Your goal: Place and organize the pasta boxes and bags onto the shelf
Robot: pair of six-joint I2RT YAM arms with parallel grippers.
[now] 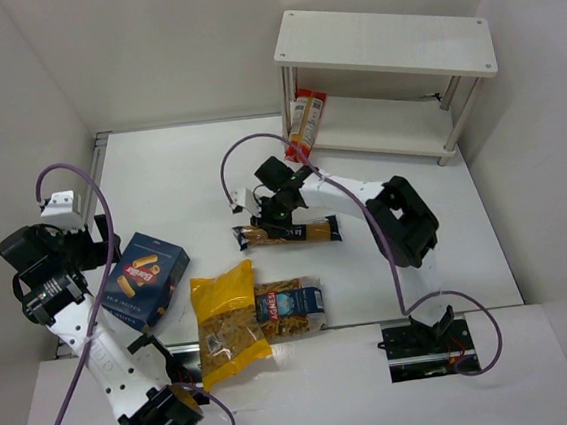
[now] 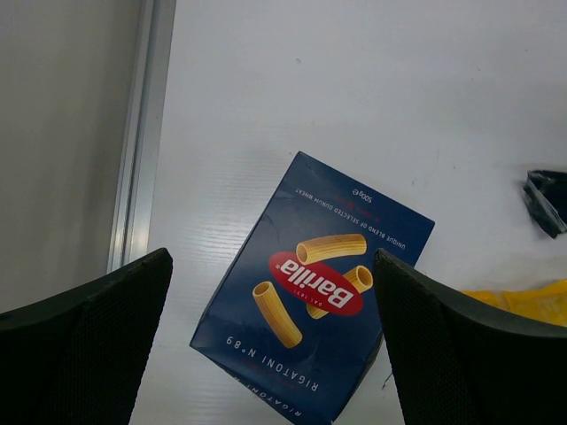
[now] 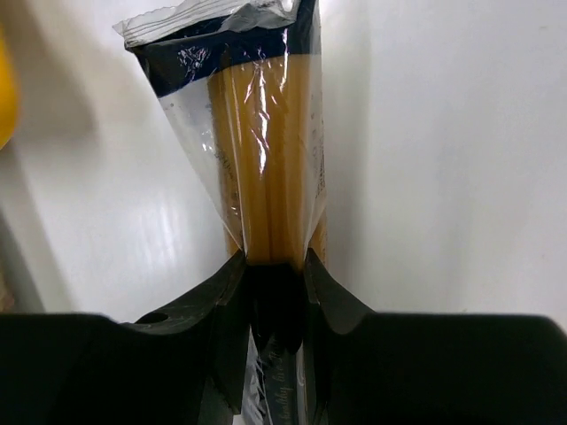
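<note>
My right gripper (image 1: 282,216) (image 3: 275,264) is shut on the long narrow spaghetti pack (image 1: 288,234) (image 3: 266,133), which lies across the table's middle, its dark blue end pointing away in the right wrist view. My left gripper (image 1: 93,253) (image 2: 275,341) hangs open above the dark blue box (image 1: 144,277) (image 2: 314,288), which lies flat between the wide-spread fingers (image 2: 89,341). A yellow bag (image 1: 229,321) (image 2: 532,301) and a clear blue-labelled bag (image 1: 291,307) lie near the front edge. A red-and-white narrow pack (image 1: 307,120) leans at the left end of the white shelf's (image 1: 388,42) lower tier.
White walls close in the table on the left, back and right. A metal rail (image 2: 137,142) runs along the left edge beside the box. Purple cables (image 1: 247,151) loop over both arms. The right arm's black elbow (image 1: 405,221) stands in front of the shelf.
</note>
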